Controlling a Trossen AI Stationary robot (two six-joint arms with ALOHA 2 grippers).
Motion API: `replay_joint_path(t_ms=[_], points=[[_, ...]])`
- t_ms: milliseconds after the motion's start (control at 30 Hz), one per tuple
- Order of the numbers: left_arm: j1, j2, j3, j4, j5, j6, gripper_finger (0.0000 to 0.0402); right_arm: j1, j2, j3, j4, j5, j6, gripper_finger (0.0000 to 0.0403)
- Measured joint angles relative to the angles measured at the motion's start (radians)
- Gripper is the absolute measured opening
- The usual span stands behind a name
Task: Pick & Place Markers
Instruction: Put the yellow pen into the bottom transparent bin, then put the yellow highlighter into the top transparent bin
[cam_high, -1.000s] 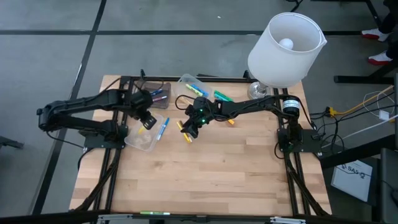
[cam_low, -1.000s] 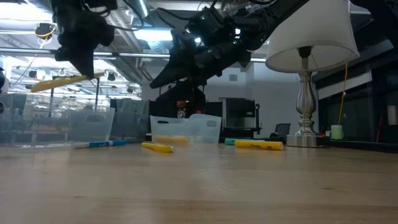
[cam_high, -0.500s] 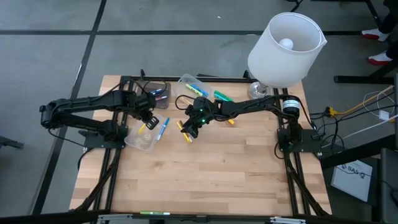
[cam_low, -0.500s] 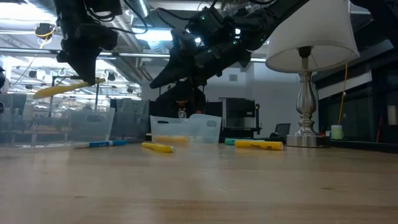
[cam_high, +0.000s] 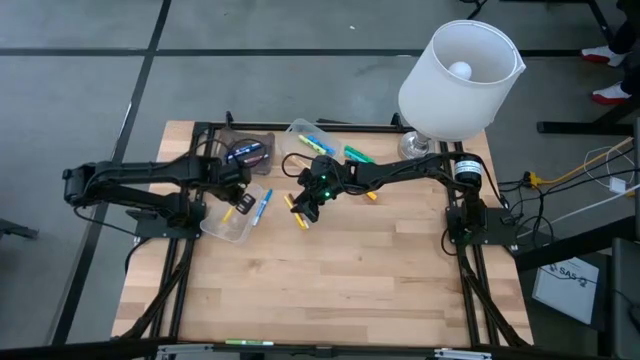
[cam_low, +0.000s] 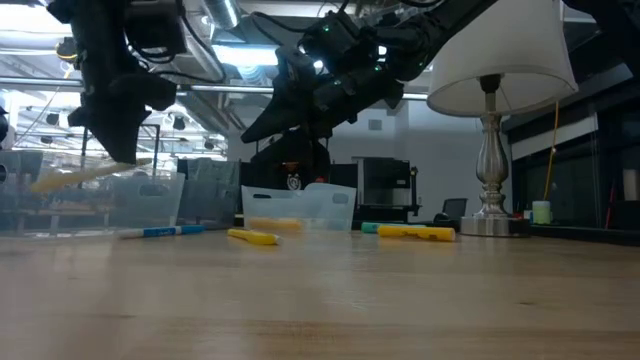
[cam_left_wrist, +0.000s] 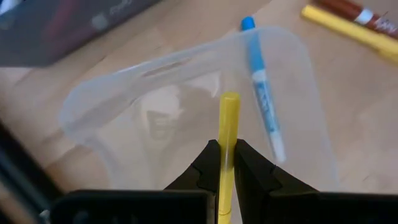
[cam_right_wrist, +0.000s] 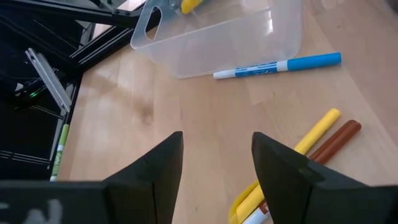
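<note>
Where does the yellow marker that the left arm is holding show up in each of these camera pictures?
High view: yellow marker in the left gripper, over the clear container.
Low view: far left, slanted.
Left wrist view: centre, between the fingers.
Right wrist view: tip inside the container.
Shared landmark: blue marker.

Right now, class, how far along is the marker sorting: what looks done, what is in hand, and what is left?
Done: little that shows; the clear container under the left arm looks empty. In hand: the left gripper has its jaws shut on a yellow marker above that container. Left: the blue marker beside the container, and the yellow and brown markers on the table under the right gripper, whose jaws are open.
</note>
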Motion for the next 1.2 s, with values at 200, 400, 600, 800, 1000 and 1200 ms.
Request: replay_joint_path(t_ms=[200,400,600,800,1000,1200], points=[[0.000,-0.007,-0.045,0.032,-0.003,-0.020,0.0023,0.000,0.000,0.000,0.000,0.016,-0.002,0.0190],[0.000,-0.007,-0.053,0.072,-0.004,-0.008,0.0047,0.000,0.000,0.000,0.000,0.016,-0.001,0.0190],[0.000,-0.007,-0.053,0.079,-0.004,-0.005,0.0069,0.000,0.000,0.000,0.000,0.016,0.004,0.0190],[0.000,-0.007,-0.053,0.078,-0.004,-0.003,0.0074,0.000,0.000,0.000,0.000,0.016,0.009,0.0190],[0.001,-0.021,-0.053,0.078,0.003,-0.002,0.0074,0.000,0.000,0.000,0.000,0.016,0.023,0.0190],[0.001,-0.074,-0.053,0.083,0.013,-0.003,0.0074,0.000,0.000,0.000,-0.038,0.022,0.056,0.0190]])
